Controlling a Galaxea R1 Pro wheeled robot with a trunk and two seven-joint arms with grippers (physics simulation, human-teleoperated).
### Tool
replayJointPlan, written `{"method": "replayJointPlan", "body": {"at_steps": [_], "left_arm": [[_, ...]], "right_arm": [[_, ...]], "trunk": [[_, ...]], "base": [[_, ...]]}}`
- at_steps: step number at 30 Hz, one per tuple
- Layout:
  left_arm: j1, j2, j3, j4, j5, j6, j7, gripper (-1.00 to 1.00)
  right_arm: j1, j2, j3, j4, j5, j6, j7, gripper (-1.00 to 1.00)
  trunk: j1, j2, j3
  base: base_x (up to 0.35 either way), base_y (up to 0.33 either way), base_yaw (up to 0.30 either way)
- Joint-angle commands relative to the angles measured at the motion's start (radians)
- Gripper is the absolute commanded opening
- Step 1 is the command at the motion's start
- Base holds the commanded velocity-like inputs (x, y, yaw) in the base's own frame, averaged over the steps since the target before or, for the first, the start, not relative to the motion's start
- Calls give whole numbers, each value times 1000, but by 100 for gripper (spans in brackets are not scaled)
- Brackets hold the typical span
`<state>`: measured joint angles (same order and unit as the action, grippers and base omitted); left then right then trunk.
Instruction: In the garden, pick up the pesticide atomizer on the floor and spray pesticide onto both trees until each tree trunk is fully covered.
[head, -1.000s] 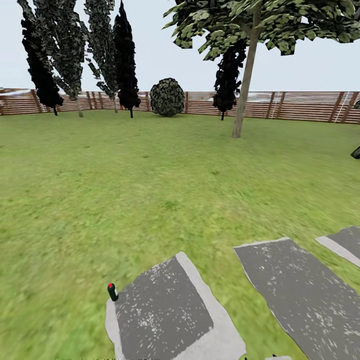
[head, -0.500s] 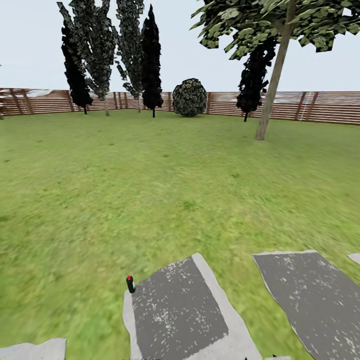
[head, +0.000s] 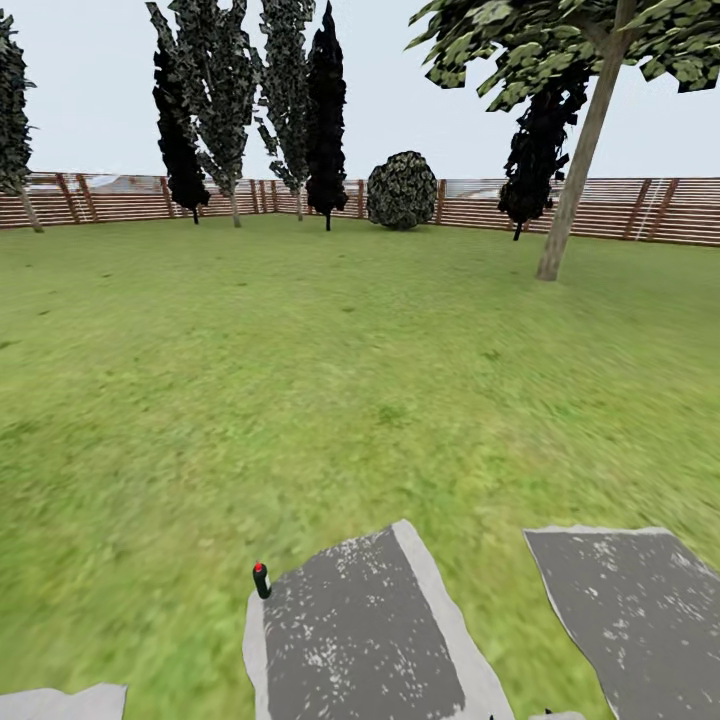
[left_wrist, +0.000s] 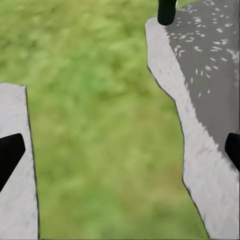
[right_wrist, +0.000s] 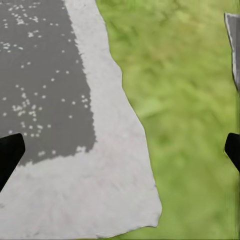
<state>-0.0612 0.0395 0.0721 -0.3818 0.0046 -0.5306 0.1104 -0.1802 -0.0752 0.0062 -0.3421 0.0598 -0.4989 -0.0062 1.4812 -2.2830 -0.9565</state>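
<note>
The atomizer (head: 262, 580) stands upright on the pale edge of a grey paving stone (head: 360, 630), at its far left corner, low in the head view; its body is slim and dark, and its cap looks red here. In the left wrist view its dark lower part (left_wrist: 166, 12) shows at the edge of the same stone (left_wrist: 205, 100). It seems small, stiff and light, probably smooth plastic, so I judge it can tip or slip easily when it is touched. The best hold is probably around the middle of the body, from the side, below the cap, so the nozzle stays free. The left gripper (left_wrist: 120, 150) has its fingertips wide apart with grass and the edges of paving stones between them, and the right gripper (right_wrist: 120, 150) is also spread wide, above the near right part of the atomizer's stone (right_wrist: 75, 125); neither holds anything. One tree with a leaning pale trunk (head: 580, 160) stands far off, before the wooden fence (head: 660, 210).
</note>
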Motion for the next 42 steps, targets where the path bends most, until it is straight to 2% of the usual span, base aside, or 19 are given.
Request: {"method": "replayJointPlan", "body": {"at_steps": [1, 15, 29, 42], "left_arm": [[0, 0, 0, 0, 0, 0, 0, 100], [0, 0, 0, 0, 0, -2, 0, 100], [1, 0, 0, 0, 0, -2, 0, 100], [1, 0, 0, 0, 0, -2, 0, 100]], "right_arm": [[0, 0, 0, 0, 0, 0, 0, 100], [0, 0, 0, 0, 0, -1, 0, 100], [0, 0, 0, 0, 0, 0, 0, 100], [0, 0, 0, 0, 0, 0, 0, 100]], "trunk": [[0, 0, 0], [0, 0, 0], [0, 0, 0], [0, 0, 0]], "base": [[240, -167, 1], [240, -167, 32], [202, -171, 265], [16, -183, 278]]}}
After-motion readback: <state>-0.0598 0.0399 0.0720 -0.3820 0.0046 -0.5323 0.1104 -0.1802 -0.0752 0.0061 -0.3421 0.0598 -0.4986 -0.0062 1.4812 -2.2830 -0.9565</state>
